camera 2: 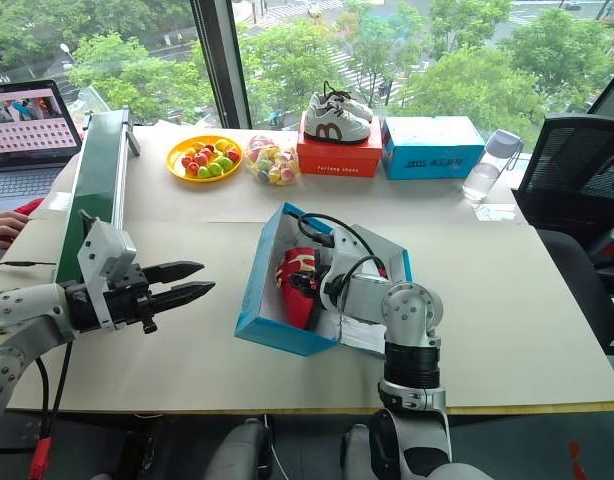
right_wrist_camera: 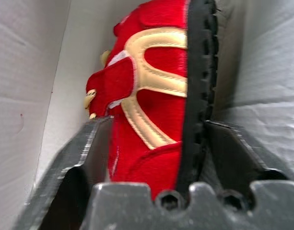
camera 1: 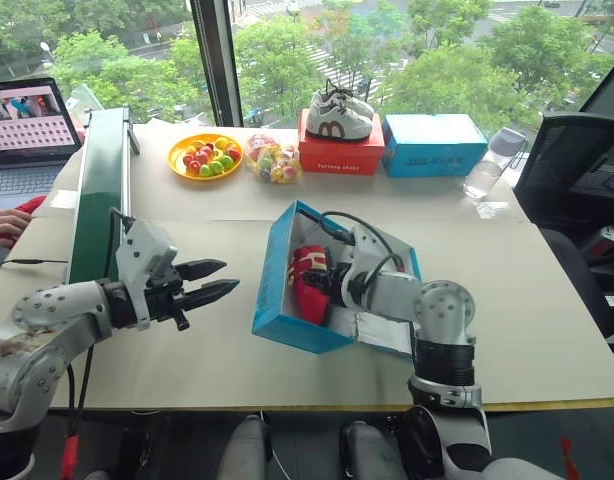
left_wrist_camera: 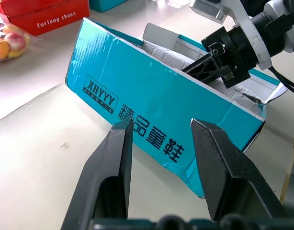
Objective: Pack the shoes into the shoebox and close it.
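Reaching into the blue shoebox (camera 1: 287, 320) mid-table, your right claw (right_wrist_camera: 156, 158) stands spread around the red sneaker (right_wrist_camera: 152, 96) inside; your left claw (camera 1: 209, 282) hovers parted, empty, beside it.

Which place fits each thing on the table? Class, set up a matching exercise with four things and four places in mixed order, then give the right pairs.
Things:
1. white sneakers
2. red shoe
3. yellow plate
4. water bottle

Places:
A. inside the open blue shoebox
B. right of the closed blue box
C. on top of the red shoebox
D. beside the bag of sweets, on its left

Pairs: 1-C, 2-A, 3-D, 4-B
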